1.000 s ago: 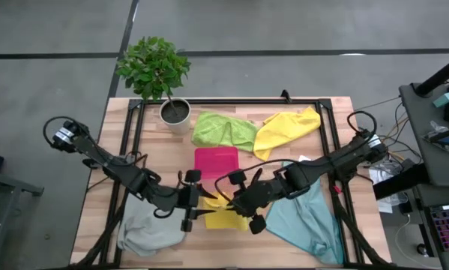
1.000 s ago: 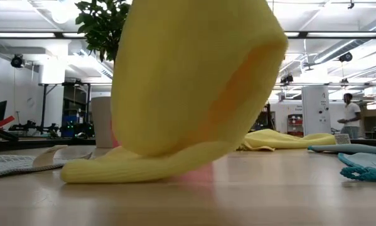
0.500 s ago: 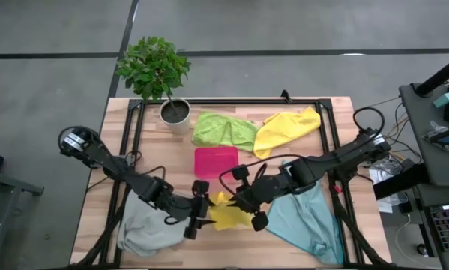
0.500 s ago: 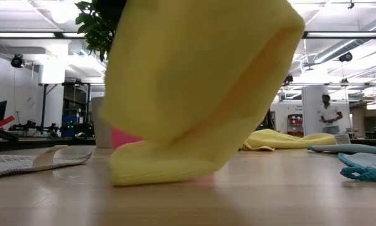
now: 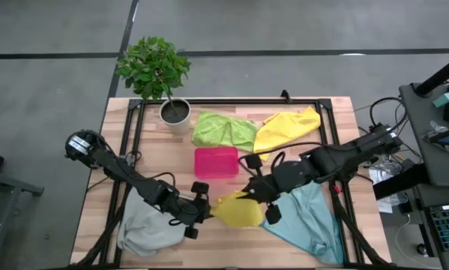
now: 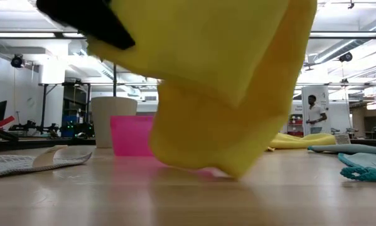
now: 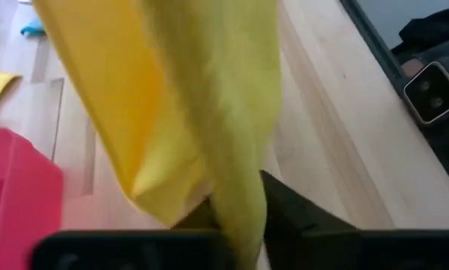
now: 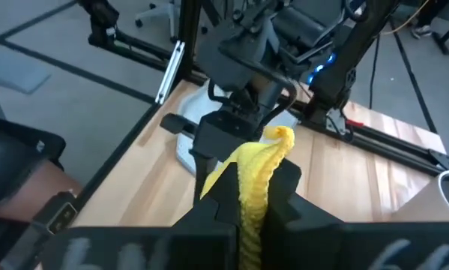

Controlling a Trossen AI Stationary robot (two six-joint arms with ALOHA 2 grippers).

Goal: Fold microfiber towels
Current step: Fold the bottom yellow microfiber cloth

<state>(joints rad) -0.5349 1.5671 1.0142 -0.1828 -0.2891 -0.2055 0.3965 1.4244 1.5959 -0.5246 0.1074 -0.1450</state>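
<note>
High view first: the wooden table (image 5: 306, 124) carries my whole spread, and its near edge is cut off at the frame's bottom. The teal-blue towel (image 5: 308, 217) lies rumpled at the near right, partly under my right arm. The grey towel (image 5: 143, 231) sits crumpled at the near left, my left arm crossing it. At the far side the lime green towel (image 5: 223, 129) touches a second yellow towel (image 5: 285, 127), with the potted plant (image 5: 158, 73) at the far left corner. The pink tray (image 5: 217, 162) stands mid-table.

Just in front of that tray, near the table's front middle, I hold the yellow towel (image 5: 237, 211) up between both pincers. My right gripper (image 8: 255, 196) is clenched on one bunched edge, clear in its wrist view. My left gripper (image 5: 202, 215) is at the opposite edge, and its wrist view shows cloth running down between its dark fingers (image 7: 288, 208), so it is grasping too.

From table level the hanging towel fills most of the picture, hiding both pincers except one dark tip. A person (image 6: 312, 113) stands far off in the room.
</note>
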